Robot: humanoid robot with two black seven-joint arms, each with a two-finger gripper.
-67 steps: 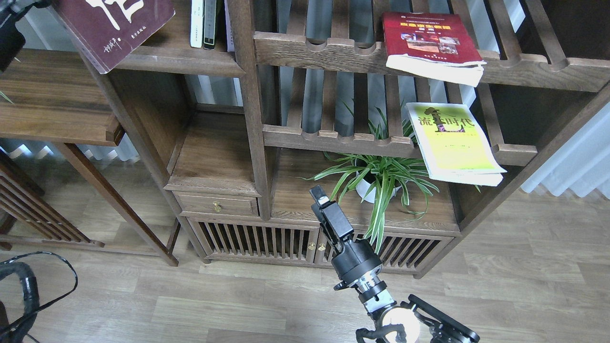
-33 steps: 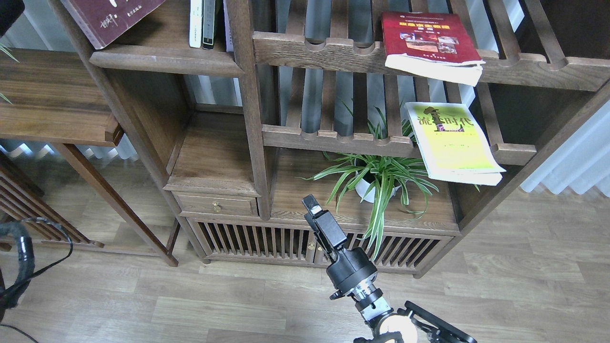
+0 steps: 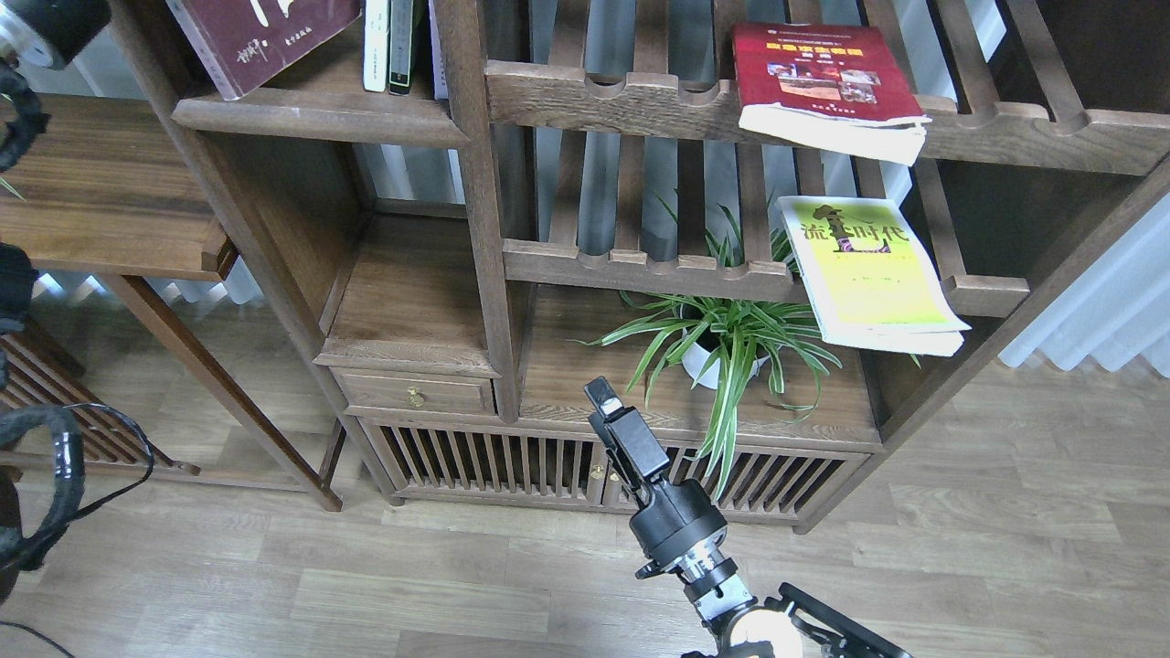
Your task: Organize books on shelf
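The dark maroon book with white characters is tilted at the top left over the flat dark-brown shelf, its top cut off by the frame. Part of my left arm shows in the top left corner; its gripper is out of view. The red book lies flat on the upper slatted rack. The yellow-green book lies on the lower slatted rack and overhangs its front. My right gripper points up in front of the low cabinet, empty, seen edge-on.
Thin white- and dark-spined books stand upright on the shelf right of the maroon book. A potted spider plant stands on the cabinet top. A wooden side table is at the left. A black cable hangs at the lower left.
The maroon book has moved up and to the right, closer to the upright books. The left arm has shifted right in the corner. The right gripper has moved slightly left and down.
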